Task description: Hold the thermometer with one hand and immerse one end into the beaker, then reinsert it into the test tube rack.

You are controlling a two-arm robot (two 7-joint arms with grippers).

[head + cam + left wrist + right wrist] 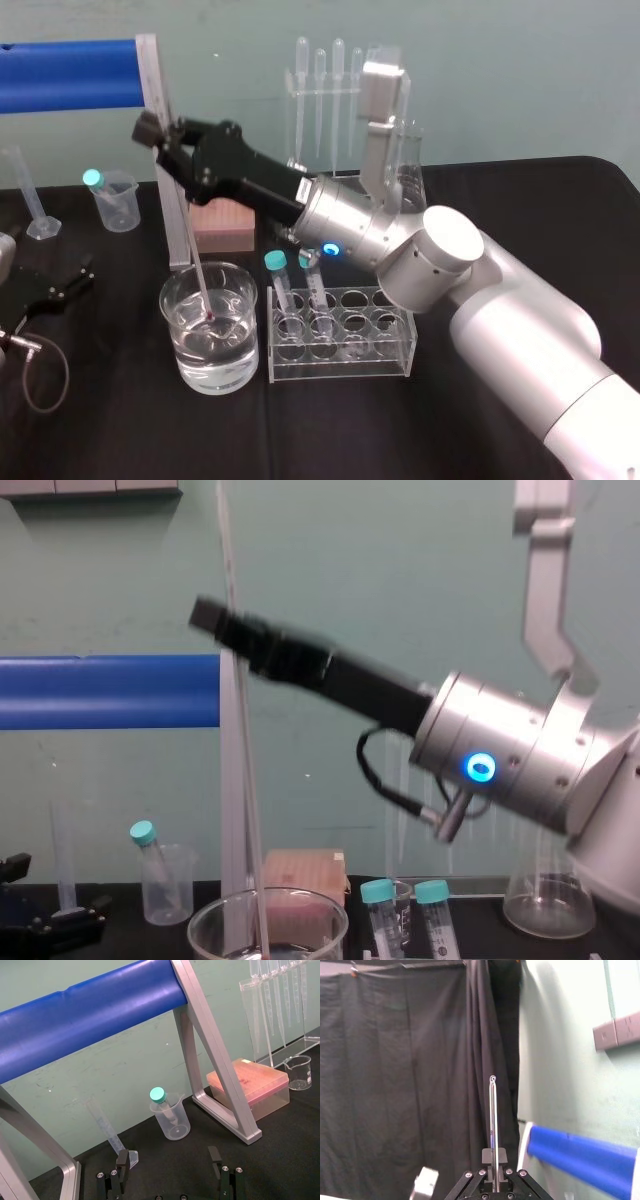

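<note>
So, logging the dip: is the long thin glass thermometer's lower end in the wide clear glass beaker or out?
In: held by the right gripper, the thermometer slants down past the beaker rim, its tip inside.

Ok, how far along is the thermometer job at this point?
Done: the right gripper has its fingers shut on the thermometer, which is clear of the test tube rack.
In hand: the thermometer's lower tip is immersed in the beaker, so the dip is under way.
Left: lift it out and reinsert it into the rack.
The left gripper rests open on the table, parked at the left.
</note>
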